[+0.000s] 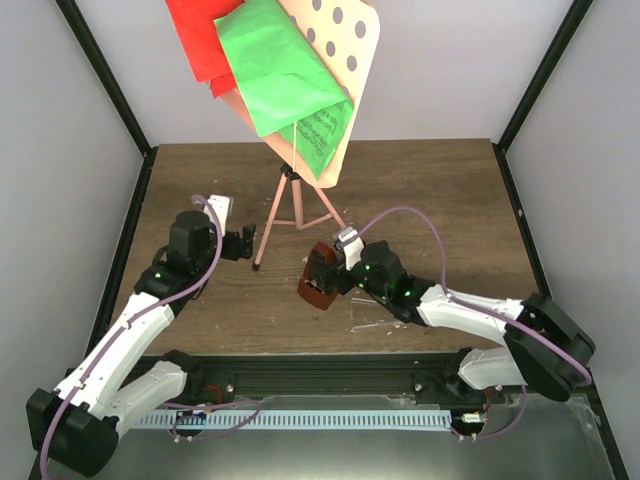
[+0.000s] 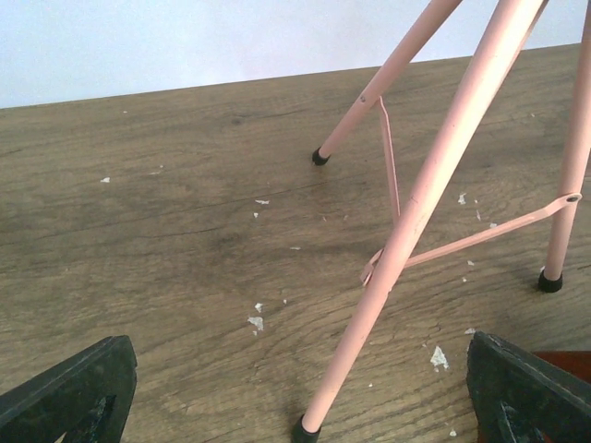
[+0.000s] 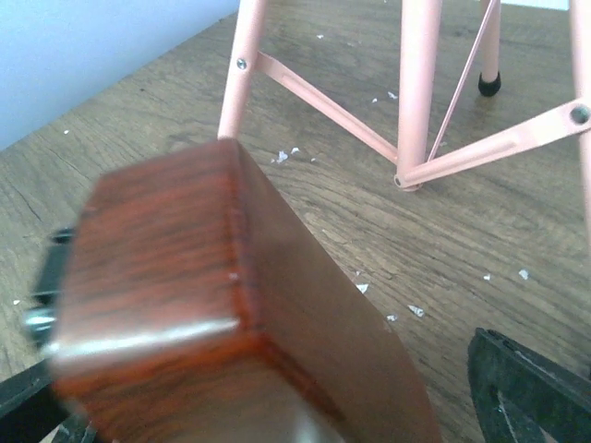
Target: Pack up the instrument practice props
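**Metronome [image 3: 185,305] loose between wide right jaws, just in front of music stand [image 1: 290,205]**

Looms reddish-brown and glossy in the right wrist view, wood-grained, round-edged, blurred and tilted. Sits inside the right gripper [image 3: 277,406], jaws spread wide, with bare table [image 1: 440,200] showing beside the right-hand finger [image 3: 526,388]. Judged loose rather than clamped. Rests just in front of the stand's 3 thin pink tube legs, black-footed and braced by flat struts.

Just left of those legs, well above the wood: left gripper [image 2: 295,397], fully spread, holding nothing, probably placed to steady or gather a leg.

High on the stand's hole-dotted peach-pink desk [image 1: 350,40]: 2 thin sheets, green [image 1: 280,75] over red [image 1: 200,40], propped there by the desk's tilt, so not yet packed. Likely to slide off if jolted.

Around the stand's feet: white flecks [image 2: 256,322] on matt, grainy board.
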Motion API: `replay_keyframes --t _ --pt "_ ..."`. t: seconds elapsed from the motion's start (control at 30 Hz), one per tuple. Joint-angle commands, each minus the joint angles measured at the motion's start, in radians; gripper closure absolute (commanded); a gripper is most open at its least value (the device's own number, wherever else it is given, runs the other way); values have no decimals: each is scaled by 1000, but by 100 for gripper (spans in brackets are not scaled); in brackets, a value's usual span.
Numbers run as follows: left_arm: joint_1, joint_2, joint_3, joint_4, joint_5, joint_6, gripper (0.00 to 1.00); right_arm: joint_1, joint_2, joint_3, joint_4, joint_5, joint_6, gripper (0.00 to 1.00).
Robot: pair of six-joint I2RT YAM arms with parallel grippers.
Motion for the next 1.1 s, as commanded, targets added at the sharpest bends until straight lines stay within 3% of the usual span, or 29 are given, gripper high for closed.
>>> replay_keyframes --t 0.0,0.27,0.67,0.87,1.07 --pt "-3 -20 25 11 38 1 2 1 -100 39 -68 -1 -37 0" --pt "-15 -24 7 38 167 29 0 2 -374 -39 -171 -8 38 0" --pt "-69 -1 -29 106 744 55 0 -25 -680 -65 -494 77 278 0" --pt "-69 19 -40 118 817 68 0 -39 -698 -28 -650 58 341 0" --pt "-69 16 -70 145 821 72 0 -47 -736 6 -684 84 356 0"
